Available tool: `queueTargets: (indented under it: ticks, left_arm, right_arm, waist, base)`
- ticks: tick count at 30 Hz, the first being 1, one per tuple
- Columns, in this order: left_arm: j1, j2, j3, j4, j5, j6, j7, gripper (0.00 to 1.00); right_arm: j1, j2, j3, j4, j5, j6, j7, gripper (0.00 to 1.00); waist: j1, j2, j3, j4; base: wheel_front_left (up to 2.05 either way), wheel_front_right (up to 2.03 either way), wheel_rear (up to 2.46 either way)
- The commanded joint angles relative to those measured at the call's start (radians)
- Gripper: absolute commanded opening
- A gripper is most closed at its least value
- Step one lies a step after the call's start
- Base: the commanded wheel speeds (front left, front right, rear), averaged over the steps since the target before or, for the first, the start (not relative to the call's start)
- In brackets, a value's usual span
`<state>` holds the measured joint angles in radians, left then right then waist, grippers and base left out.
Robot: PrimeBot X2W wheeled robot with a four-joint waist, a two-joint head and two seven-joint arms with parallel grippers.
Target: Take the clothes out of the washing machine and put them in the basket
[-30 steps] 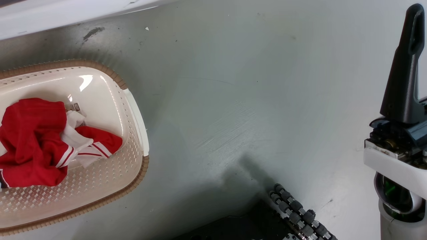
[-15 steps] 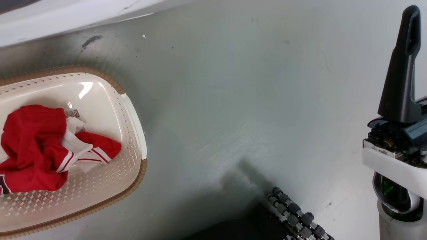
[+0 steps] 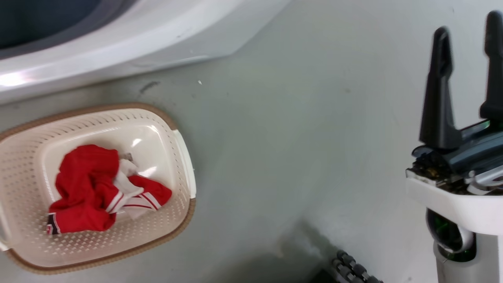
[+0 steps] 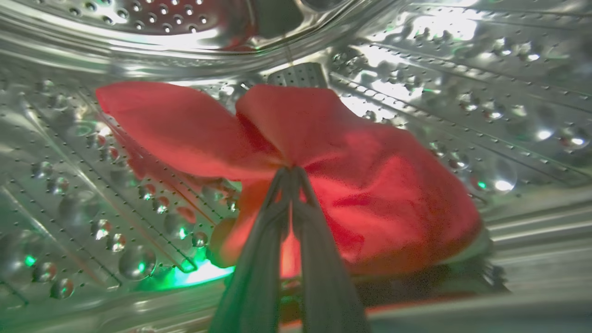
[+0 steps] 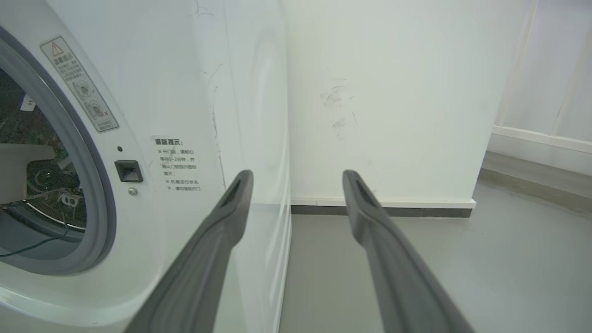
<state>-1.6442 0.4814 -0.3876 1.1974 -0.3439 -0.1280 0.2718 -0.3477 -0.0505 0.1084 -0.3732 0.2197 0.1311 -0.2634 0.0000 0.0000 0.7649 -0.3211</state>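
where the left hand [image 4: 291, 173] pinches it, the red garment [image 4: 360, 185] bunches into folds

The left gripper [image 4: 291, 172] has its two dark fingers pressed together, the tips meeting on a fold of the red garment [image 4: 370, 185]. The picture is soft there, so the pinch looks firm, but I can't swear how much cloth is caught. The right gripper [image 3: 467, 25] stands at the robot's right, empty, with its fingers pointing up and well apart above its white wrist [image 3: 452, 204].
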Motion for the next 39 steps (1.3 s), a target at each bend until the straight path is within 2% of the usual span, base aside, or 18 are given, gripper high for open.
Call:
queueTargets:
  ticks: [1,14,22,27,33,39]
  left_arm:
    - [0.036,-0.008,-0.014,-0.013,-0.019,-0.002,-0.011,0.00]
    - [0.404,0.009,-0.175,-0.181,-0.224,-0.001,-0.208,0.00]
    - [0.627,-0.004,-0.230,-0.267,-0.288,-0.001,-0.338,0.00]
    - [0.760,-0.001,-0.263,-0.346,-0.292,-0.001,-0.384,0.00]
    - [0.914,0.013,-0.287,-0.496,-0.296,0.036,-0.396,0.00]
    - [1.071,0.046,-0.302,-0.693,-0.310,0.106,-0.367,0.00]
  right_arm:
    - [0.013,0.001,0.003,0.008,-0.006,-0.001,-0.002,1.00]
    - [0.099,0.000,0.025,0.069,-0.073,-0.001,-0.002,1.00]
    - [0.166,0.000,0.016,0.100,-0.103,-0.001,-0.002,1.00]
    - [0.218,0.000,0.019,0.114,-0.126,-0.001,-0.002,1.00]
    - [0.270,0.000,0.023,0.137,-0.147,-0.001,-0.002,1.00]
    - [0.308,0.000,0.025,0.149,-0.151,-0.001,-0.002,1.00]
  waist:
    - [0.0000,0.0000,-0.056,0.034]
    - [0.0000,0.0000,-0.287,0.088]
    - [0.0000,0.0000,-0.414,0.124]
    - [0.0000,0.0000,-0.493,0.155]
    - [0.0000,0.0000,-0.578,0.185]
    - [0.0000,0.0000,-0.635,0.207]
  base:
    - [0.00,0.00,0.00]
    - [0.00,0.00,0.00]
    - [0.00,0.00,0.00]
    - [0.00,0.00,0.00]
    - [0.00,0.00,0.00]
    - [0.00,0.00,0.00]
